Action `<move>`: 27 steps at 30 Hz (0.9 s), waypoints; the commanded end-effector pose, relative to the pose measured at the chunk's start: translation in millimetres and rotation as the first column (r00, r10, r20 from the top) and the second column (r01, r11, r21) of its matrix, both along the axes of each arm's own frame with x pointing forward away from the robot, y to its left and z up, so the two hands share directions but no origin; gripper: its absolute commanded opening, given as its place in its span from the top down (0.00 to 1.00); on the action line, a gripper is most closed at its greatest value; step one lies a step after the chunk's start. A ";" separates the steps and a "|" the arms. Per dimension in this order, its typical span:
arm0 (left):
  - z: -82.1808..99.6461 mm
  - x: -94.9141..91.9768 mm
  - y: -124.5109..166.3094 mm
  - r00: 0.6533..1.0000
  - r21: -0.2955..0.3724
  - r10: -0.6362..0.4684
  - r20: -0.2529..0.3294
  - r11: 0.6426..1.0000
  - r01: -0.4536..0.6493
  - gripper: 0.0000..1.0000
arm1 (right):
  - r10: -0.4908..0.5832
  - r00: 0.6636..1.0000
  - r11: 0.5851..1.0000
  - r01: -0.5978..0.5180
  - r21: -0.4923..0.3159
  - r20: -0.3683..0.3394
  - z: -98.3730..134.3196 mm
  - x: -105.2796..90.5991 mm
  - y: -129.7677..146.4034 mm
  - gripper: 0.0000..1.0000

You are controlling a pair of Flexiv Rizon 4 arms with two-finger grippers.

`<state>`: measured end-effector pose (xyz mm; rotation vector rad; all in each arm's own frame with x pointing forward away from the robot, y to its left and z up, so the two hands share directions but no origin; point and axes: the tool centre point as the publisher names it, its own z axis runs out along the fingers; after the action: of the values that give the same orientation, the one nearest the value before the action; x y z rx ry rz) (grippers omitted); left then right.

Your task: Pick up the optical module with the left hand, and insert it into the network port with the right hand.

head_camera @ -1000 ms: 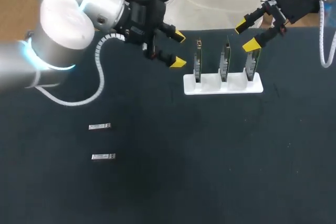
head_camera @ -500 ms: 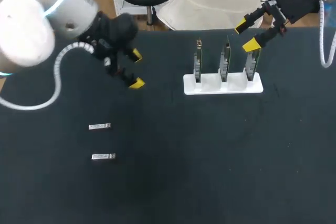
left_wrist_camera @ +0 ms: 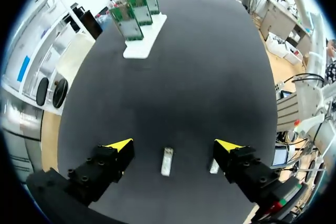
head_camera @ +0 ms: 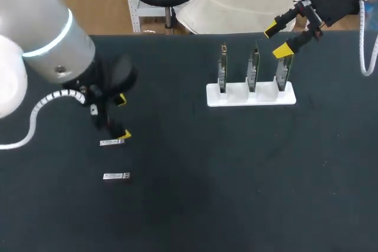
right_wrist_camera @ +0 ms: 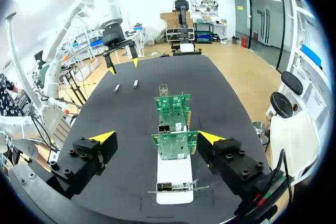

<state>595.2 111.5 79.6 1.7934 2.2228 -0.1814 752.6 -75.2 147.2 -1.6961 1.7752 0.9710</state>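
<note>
2 silver modules [head_camera: 112,142] [head_camera: 116,176] lie on 1 black table [head_camera: 236,175]. 3 green circuit boards [head_camera: 223,68] [head_camera: 253,70] [head_camera: 282,74] stand in 1 white holder [head_camera: 236,96]. 2 grippers [head_camera: 122,117] [head_camera: 277,39] show, each with 2 yellow-tipped fingers.

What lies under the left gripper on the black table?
One optical module lies below the left gripper, between its open jaws, untouched. A second module shows beside one jaw, its end covered.

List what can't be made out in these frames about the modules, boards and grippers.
- Head view: network ports on the three green circuit boards in the white stand; too small, and the boards are edge-on.
- Left wrist view: one small silver optical module, partly covered by a finger of the left gripper.
- Left wrist view: how high that gripper hangs over the other silver module between its open fingers.
</note>
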 end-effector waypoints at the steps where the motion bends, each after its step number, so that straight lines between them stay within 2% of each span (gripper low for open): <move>1: -5.1 -12.8 10.6 0.999 0.027 0.028 0.017 0.999 -0.028 0.00 | 0.002 1.000 1.000 -0.002 0.002 0.001 -0.6 0.9 0.1 0.00; 7: -18.4 -19.4 21.3 0.999 0.068 0.035 -0.011 0.997 -0.034 0.00 | 0.002 1.000 1.000 -0.002 0.002 0.001 -0.6 0.9 0.1 0.00; 16: -38.7 -19.0 31.7 0.998 0.138 0.006 -0.061 0.990 0.002 0.00 | 0.002 1.000 1.000 -0.002 0.002 0.001 -0.6 0.9 0.1 0.00; 18: -42.7 -16.9 34.6 0.997 0.119 0.018 -0.072 0.993 -0.010 0.00 | 0.002 1.000 1.000 -0.002 0.002 0.001 -0.6 0.9 0.1 0.00; 25: -54.6 -12.3 43.2 0.996 0.128 0.014 -0.091 0.992 -0.002 0.00 | 0.002 1.000 1.000 -0.002 0.002 0.001 -0.6 0.9 0.1 0.00; 27: -58.0 -12.9 45.9 0.995 0.154 0.004 -0.100 0.988 0.011 0.00 | 0.002 1.000 1.000 -0.002 0.002 0.001 -0.6 0.9 0.1 0.00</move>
<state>577.1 158.5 24.8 1.8900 2.3555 -0.1074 752.7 -75.2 147.2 -1.6961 1.7752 0.9710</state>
